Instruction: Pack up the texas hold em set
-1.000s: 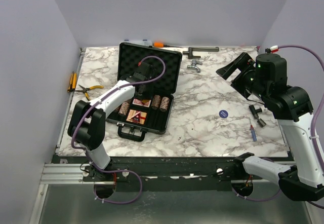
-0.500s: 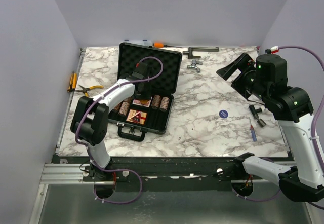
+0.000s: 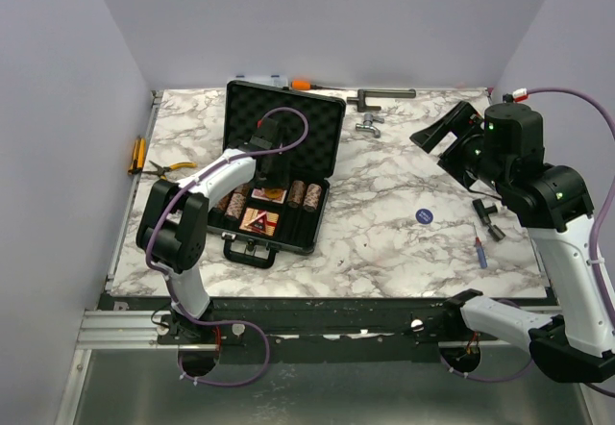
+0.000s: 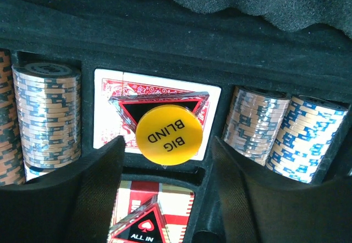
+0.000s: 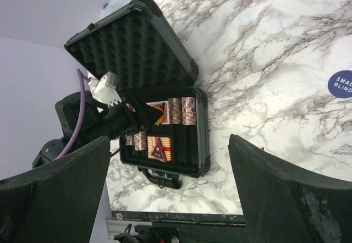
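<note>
The black case [image 3: 314, 231] lies open at the table's left, foam lid [image 3: 298, 117] upright. It holds brown chip stacks [image 3: 305, 194] [image 4: 47, 115], a red card deck [image 4: 107, 111] under a triangular token [image 4: 129, 104] and a yellow BIG BLIND token [image 4: 169, 134], and a second deck with an ALL IN triangle [image 4: 137, 226] [image 3: 259, 220]. My left gripper [image 3: 266, 183] [image 4: 168, 144] is open just above the yellow token, its fingers either side and not touching. A blue round token [image 3: 425, 216] [image 5: 341, 83] lies on the table. My right gripper [image 3: 447, 137] [image 5: 168, 141] is open, empty, raised at the right.
Yellow-handled pliers [image 3: 171, 168] and an orange tool [image 3: 137, 154] lie at the left edge. A clear box [image 3: 259, 79], orange screwdriver [image 3: 301, 84] and metal tools [image 3: 380, 95] [image 3: 369, 125] sit at the back. Black parts [image 3: 488, 218] and a small blue screwdriver [image 3: 479, 252] lie right.
The left arm's elbow has shifted slightly while its gripper stays over the case's card slot. The right arm has not moved.
</note>
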Tool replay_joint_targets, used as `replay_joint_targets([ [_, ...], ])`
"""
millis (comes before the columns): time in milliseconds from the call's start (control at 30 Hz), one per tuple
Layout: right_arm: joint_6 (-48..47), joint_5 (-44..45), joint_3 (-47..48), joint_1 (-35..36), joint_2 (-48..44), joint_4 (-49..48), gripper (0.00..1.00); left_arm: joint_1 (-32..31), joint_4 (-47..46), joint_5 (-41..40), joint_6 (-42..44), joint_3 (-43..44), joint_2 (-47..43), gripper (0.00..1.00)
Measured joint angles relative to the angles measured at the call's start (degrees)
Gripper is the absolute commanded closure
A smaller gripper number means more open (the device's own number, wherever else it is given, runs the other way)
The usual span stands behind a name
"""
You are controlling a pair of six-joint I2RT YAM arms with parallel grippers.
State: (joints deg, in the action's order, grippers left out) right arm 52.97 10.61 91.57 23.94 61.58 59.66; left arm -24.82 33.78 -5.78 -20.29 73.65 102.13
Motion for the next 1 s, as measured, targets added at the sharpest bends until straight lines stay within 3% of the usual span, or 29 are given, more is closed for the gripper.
replay_joint_targets([
  [167,0.0,0.0,-0.3,0.0,0.0,0.0,0.09,0.0,-0.3,0.0,0.2,0.0,0.0,0.19],
  [500,0.0,1.0,-0.4,0.0,0.3,0.3,0.07,0.0,-0.3,0.0,0.6,-1.2,-4.9,0.17],
  [700,-1.2,1.8,-1.0,0.0,2.8,1.1,0.00,0.1,-0.7,0.3,0.6,-5.9,-18.1,0.15],
  [867,-1.8,2.3,-5.3,0.0,3.7,2.4,0.00,0.1,-0.8,1.6,0.6,-12.2,-27.8,0.13],
  [1000,-1.8,3.6,-9.7,0.0,4.9,3.6,0.00,0.1,0.0,2.8,0.9,-18.3,-37.3,0.05],
])
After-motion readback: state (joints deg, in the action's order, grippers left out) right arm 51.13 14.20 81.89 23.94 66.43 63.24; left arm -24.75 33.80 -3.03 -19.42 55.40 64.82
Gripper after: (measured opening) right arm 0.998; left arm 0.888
